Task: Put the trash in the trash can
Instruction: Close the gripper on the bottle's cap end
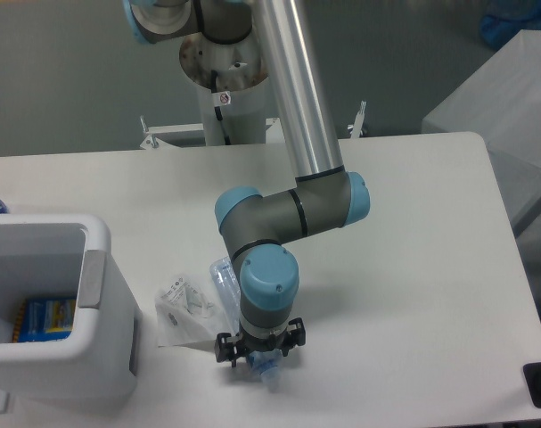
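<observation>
The clear plastic bottle (222,277) lies on the white table, pointing toward the front edge, and its blue-tinted cap end (270,380) shows below my wrist. My gripper (258,359) hangs straight down over the bottle's lower half. Its fingers show below the wrist, open, one on each side of the bottle's cap end. Just left of the bottle, touching it, lies the crumpled white wrapper (186,308). At the left edge stands the trash can (95,267), a white bin with a grey side panel and a blue and yellow pack inside.
My arm's upper link runs from the base pedestal (221,76) at the back down over the table's middle. A grey box (506,98) stands off the table's right side. A black object (539,385) sits at the front right corner.
</observation>
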